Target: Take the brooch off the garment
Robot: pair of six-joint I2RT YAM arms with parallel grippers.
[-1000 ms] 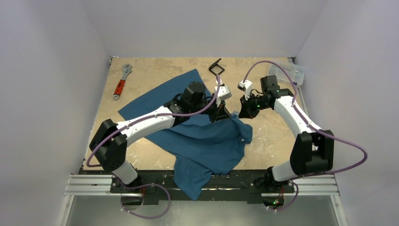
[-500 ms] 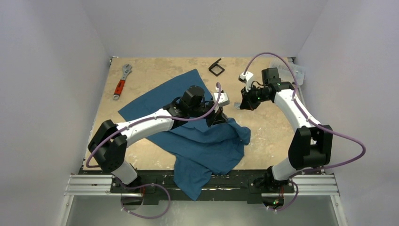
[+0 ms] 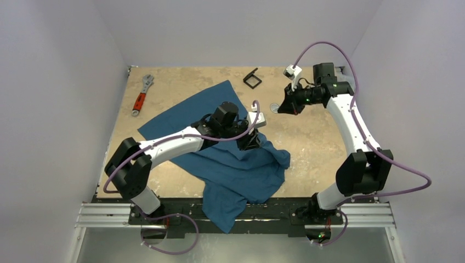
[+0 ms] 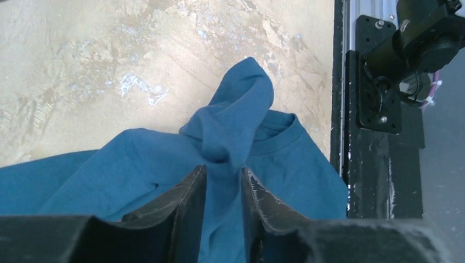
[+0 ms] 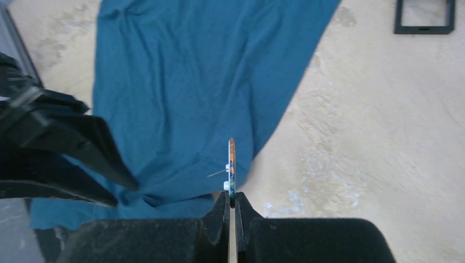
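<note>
Right gripper [image 5: 231,211] pinches brooch [image 5: 231,164] edge-on | left gripper [image 4: 224,189] clasps garment [image 4: 164,159] fold | lift brooch clear.

Two arms of white curved shells joined by bulky black joint housings, left arm [image 3: 170,145] and right arm [image 3: 351,126], each trailed by a looping purple cable [image 3: 323,46] and bolted to a black base plate on a silver slotted rail [image 3: 104,213]. Small white camera blocks near the wrists, tiny green lights on the right forearm. Black, wedge-shaped fingers [image 4: 186,205] with scuffed, ridged inner faces; silver screws in a black motor bracket [image 4: 378,82].
</note>
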